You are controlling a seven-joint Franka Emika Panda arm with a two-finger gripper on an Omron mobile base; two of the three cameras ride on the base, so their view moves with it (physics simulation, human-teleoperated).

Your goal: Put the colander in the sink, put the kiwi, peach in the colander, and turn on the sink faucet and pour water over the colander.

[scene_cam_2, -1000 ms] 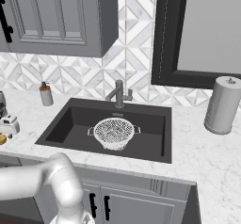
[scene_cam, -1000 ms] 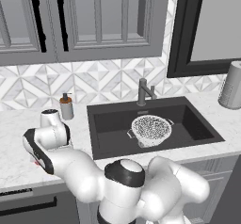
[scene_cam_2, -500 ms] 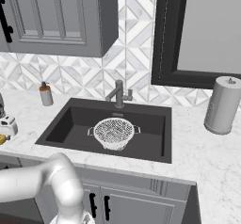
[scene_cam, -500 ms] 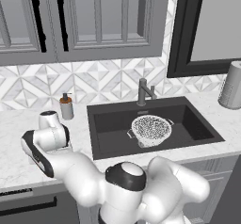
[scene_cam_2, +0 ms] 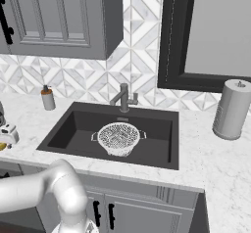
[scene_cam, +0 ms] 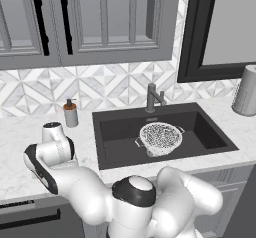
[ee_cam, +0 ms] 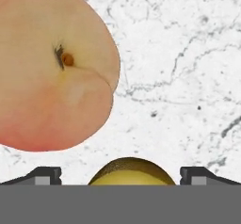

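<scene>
Jaws stood wide apart astride the kiwi (ee_cam: 132, 171), so the gripper (ee_cam: 120, 175) needed to sink squarely before closing, clear of the peach (ee_cam: 52, 68) just beside.

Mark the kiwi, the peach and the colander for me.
kiwi (ee_cam: 131, 172): hand view, top of its rounded skin.
peach (ee_cam: 52, 68): hand view, near its stem dimple.
colander (scene_cam: 160, 138): left base view, mesh bowl inside.

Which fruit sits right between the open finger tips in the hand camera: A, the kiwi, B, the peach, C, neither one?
A: in the hand view the kiwi pokes up midway between the two finger tips of the open gripper, while the peach lies off to the upper left on the marble counter.
</scene>
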